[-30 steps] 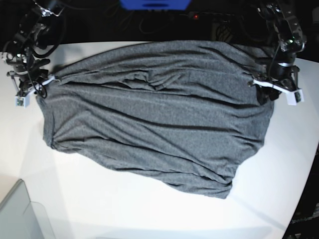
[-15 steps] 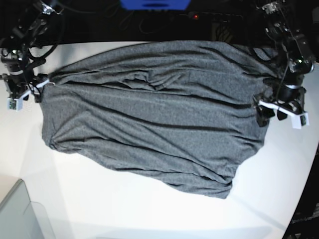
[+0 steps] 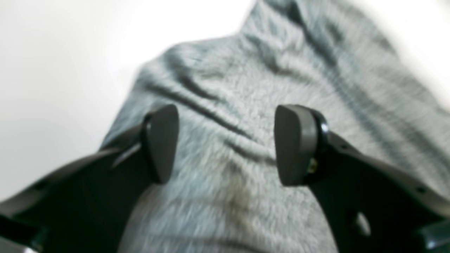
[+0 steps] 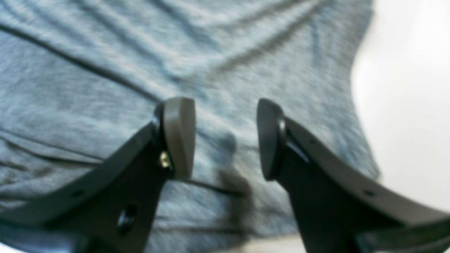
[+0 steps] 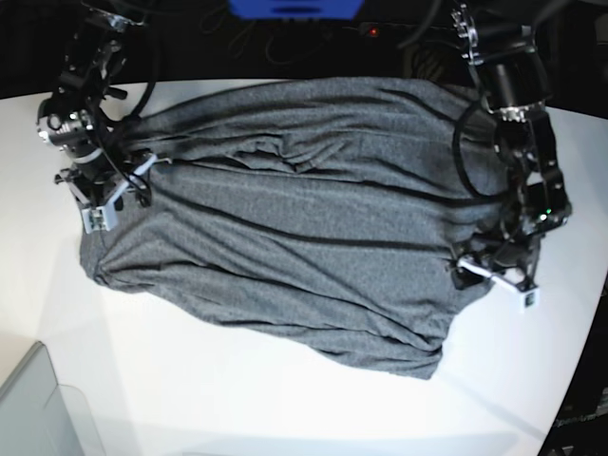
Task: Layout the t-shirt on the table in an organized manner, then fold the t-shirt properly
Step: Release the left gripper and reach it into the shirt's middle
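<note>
The dark grey t-shirt (image 5: 285, 237) lies spread and wrinkled across the white table (image 5: 237, 399), its lower right part bunched. My left gripper (image 5: 494, 280) hovers over the shirt's right edge. In the left wrist view it (image 3: 226, 144) is open, with only fabric (image 3: 228, 91) beneath the gap. My right gripper (image 5: 119, 195) sits over the shirt's left edge. The right wrist view shows it (image 4: 224, 138) open above creased cloth (image 4: 105, 88), holding nothing.
A translucent grey container corner (image 5: 28, 408) sits at the front left. A blue object (image 5: 294, 8) and cables lie beyond the table's far edge. The table's curved edge (image 5: 579, 380) runs down the right side. Bare white tabletop (image 3: 52, 70) borders the shirt.
Both grippers opened wider. The left gripper moved toward the front along the right edge. The right gripper moved inward over the shirt's left side.
</note>
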